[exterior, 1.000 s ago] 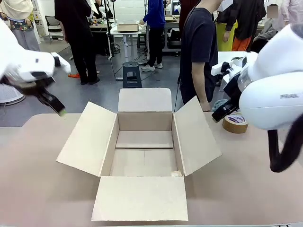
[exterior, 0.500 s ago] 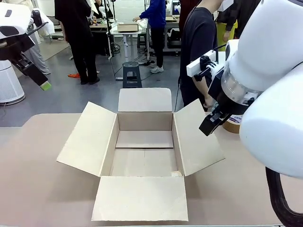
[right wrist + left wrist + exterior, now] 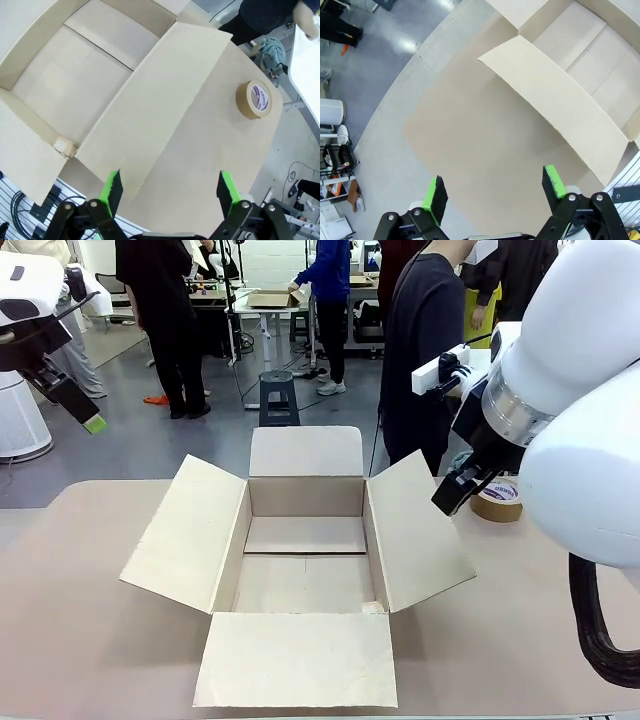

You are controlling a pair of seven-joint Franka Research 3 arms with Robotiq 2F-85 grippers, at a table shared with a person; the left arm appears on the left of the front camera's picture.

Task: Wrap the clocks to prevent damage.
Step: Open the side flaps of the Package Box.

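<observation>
Busy workshop floor lies behind a beige bench [image 3: 80,620], on which an open cardboard box [image 3: 305,495] sits with all four flaps folded outward. Its inside is bare cardboard, apart from a small pale scrap [image 3: 62,145] in one near corner. A roll of brown packing tape [image 3: 497,499] lies flat on the bench just right of the box's right flap. A person in a dark shirt [image 3: 420,350] stands beyond the box's far right corner.

The left tool [image 3: 492,185] hangs high above the bench to the left of the box, its green pads [image 3: 436,192] wide apart and holding nothing. The right tool [image 3: 169,186] hovers over the box's right flap, likewise spread and bare.

Where the clocks are cannot be told, nor any wrapping material. Judged from this, the task is at its very start. Nothing is wrapped or packed, and every step seems left to do: fetching a clock, wrapping it, placing it.
</observation>
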